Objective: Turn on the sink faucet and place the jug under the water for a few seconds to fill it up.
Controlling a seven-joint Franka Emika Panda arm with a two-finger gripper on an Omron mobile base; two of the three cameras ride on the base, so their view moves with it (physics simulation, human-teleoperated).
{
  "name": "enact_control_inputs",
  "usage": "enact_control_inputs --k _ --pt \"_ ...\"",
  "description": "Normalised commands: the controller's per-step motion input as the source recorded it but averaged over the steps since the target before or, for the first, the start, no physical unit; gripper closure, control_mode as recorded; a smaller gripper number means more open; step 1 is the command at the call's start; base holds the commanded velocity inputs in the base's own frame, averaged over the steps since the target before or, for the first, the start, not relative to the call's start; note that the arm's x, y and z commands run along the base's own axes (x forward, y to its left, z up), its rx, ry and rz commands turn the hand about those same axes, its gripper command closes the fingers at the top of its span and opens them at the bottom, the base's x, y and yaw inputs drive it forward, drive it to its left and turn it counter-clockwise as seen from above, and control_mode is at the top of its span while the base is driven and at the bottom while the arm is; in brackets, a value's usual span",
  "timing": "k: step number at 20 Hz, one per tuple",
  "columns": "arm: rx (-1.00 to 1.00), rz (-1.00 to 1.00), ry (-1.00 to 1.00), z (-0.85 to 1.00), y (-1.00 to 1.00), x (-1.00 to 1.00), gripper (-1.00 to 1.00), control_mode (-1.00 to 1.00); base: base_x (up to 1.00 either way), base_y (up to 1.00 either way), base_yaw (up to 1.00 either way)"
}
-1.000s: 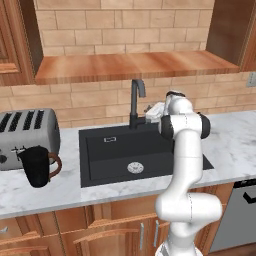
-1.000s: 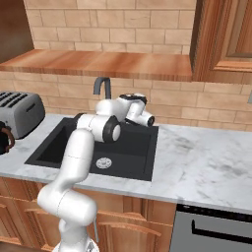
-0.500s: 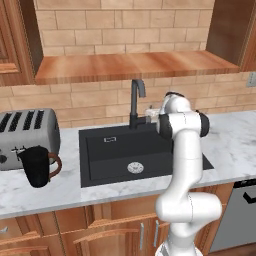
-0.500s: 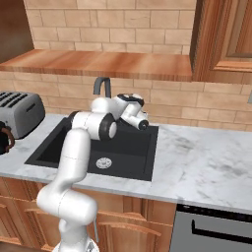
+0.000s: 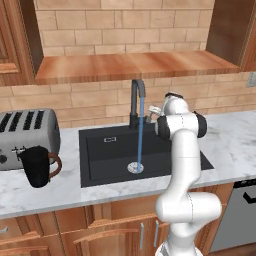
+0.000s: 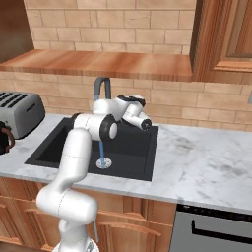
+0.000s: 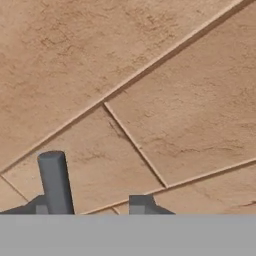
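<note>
From the left base view, the sink faucet (image 5: 137, 102) is my landmark: a dark gooseneck tap standing at the back edge of the black sink (image 5: 105, 152). The water (image 5: 139, 135) runs from its spout as a thin blue stream straight down to the silver drain. My end effector (image 5: 154, 110) sits just right of the faucet, near its base. The jug (image 5: 39, 167) stands upright on the marble surface (image 5: 227, 142), well left of the faucet, just in front of the silver toaster (image 5: 27, 135), with its brown handle turned toward the sink.

From the right base view, my arm crosses in front of the faucet, the hand extends to its right, and the stream falls to the drain behind my arm.

In the hand view, my two dark fingertips (image 7: 54, 182) stand apart with the faucet's lever between them, facing the brick wall (image 7: 150, 75).

I judge the jug rigid, matte and light while empty, heavier and prone to tipping once filled. The handle or rim wall looks like the best place to hold.
</note>
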Motion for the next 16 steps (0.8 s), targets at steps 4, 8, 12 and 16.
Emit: enact_control_inputs --k 4,8,12,16 --pt "0.18 -0.06 0.22 -0.52 -0.77 0.0 1.0 -1.0 0.0 0.0 0.0" --pt "0.02 0.0 0.1 -0.57 -0.26 -0.05 -1.0 -1.0 0.0 0.0 0.0" --pt "0.05 -0.02 0.0 -0.39 -0.43 -0.41 -1.0 -1.0 0.0 0.0 0.0" --pt "0.02 -0.05 -0.04 0.0 -0.58 -0.86 -1.0 -1.0 0.0 0.0 0.0"
